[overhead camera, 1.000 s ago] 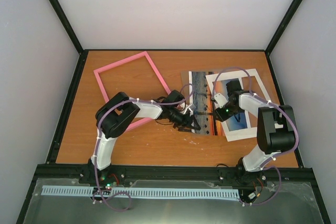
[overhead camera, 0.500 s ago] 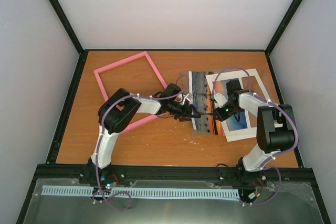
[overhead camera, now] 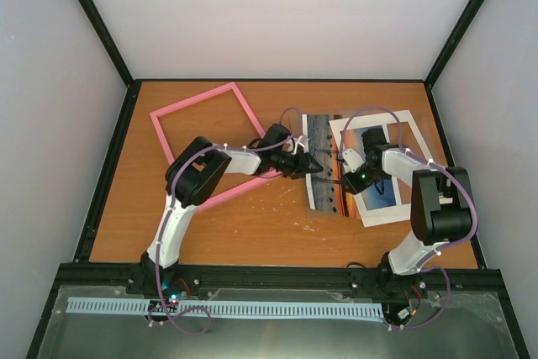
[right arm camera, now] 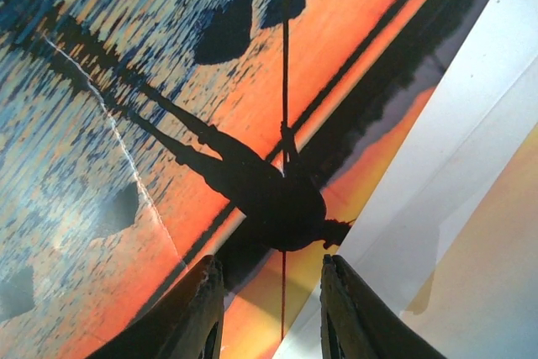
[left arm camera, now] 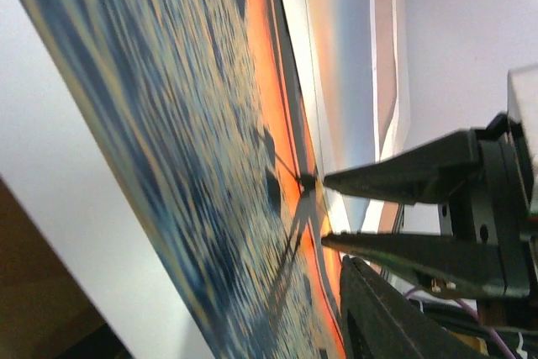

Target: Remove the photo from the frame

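The photo (overhead camera: 329,170), an orange-and-blue sunset print, lies out of the frame at the table's centre right. The pink frame (overhead camera: 168,113) lies empty at the back left, with the table showing through it. My left gripper (overhead camera: 313,166) is at the photo's left edge, closing on it. In the left wrist view the photo (left arm camera: 193,124) stands tilted close to the lens and hides one finger, while the other finger (left arm camera: 382,313) shows. My right gripper (overhead camera: 343,177) is open, its fingertips (right arm camera: 202,308) low over the photo (right arm camera: 168,107) near its middle.
A white mat (overhead camera: 402,128) with the photo's blue part showing through it lies over the photo's right side, and it also shows in the right wrist view (right arm camera: 471,124). Small white specks (overhead camera: 267,206) dot the table near the frame's near corner. Enclosure walls ring the table.
My left gripper has moved from the photo's near left corner back along its left edge. The grey sheet seen left of the photo no longer shows. The right arm has stayed put.
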